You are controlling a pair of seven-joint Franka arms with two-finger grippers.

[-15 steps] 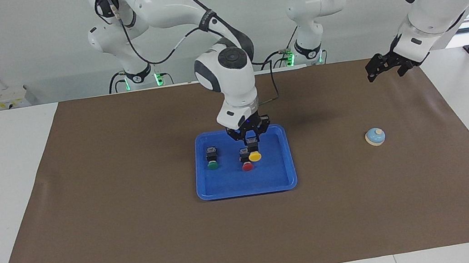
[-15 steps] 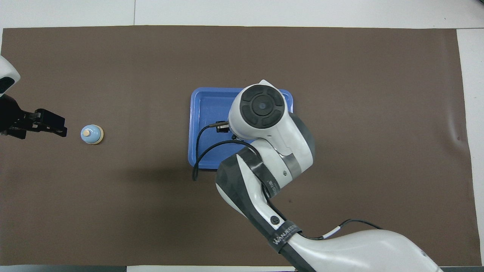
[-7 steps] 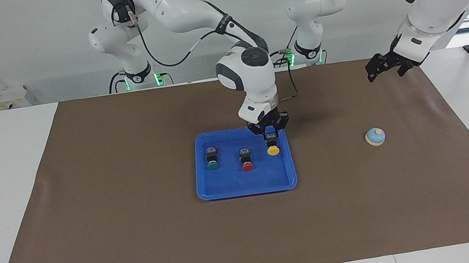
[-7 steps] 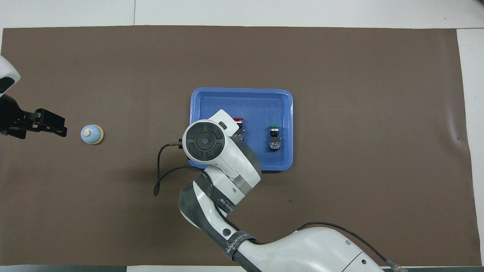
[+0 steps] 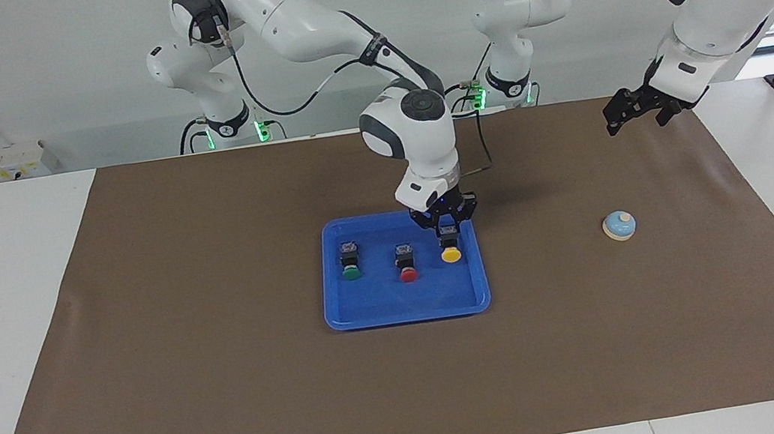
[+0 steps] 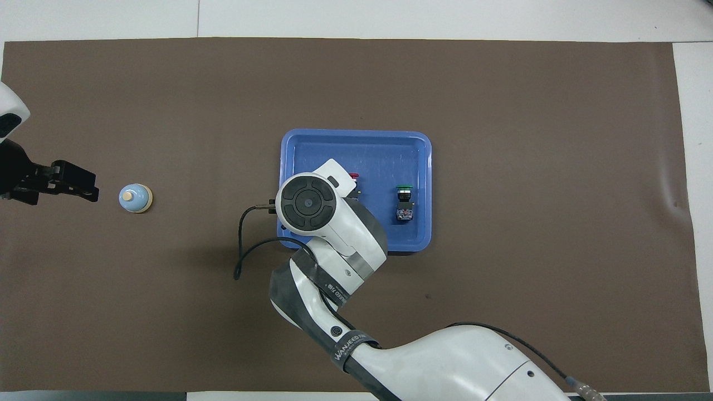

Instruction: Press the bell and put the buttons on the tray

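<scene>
- Centrally, the tray lies on the brown mat that covers the middle of the desk, and all three buttons are within its rim.
- Green button: lies in the tray toward the right arm's end, its cap pointing away from the robots.
- Red button: lies at mid-tray between the other two (in the overhead view only a sliver of its cap shows past the arm's wrist).
- Yellow button: at the tray's end toward the left arm, low over or on the tray floor (contact cannot be told), its cap away from the robots.
- Right claw: reaches over the tray, fingers pressed against the black body of the yellow button, pinching it.
- Bell: stands upright on the mat, well apart from the tray, toward the left arm's end of the desk.
- Left claw: raised over the mat near the left arm's end, fingers spread, holding nothing; this arm waits.
</scene>
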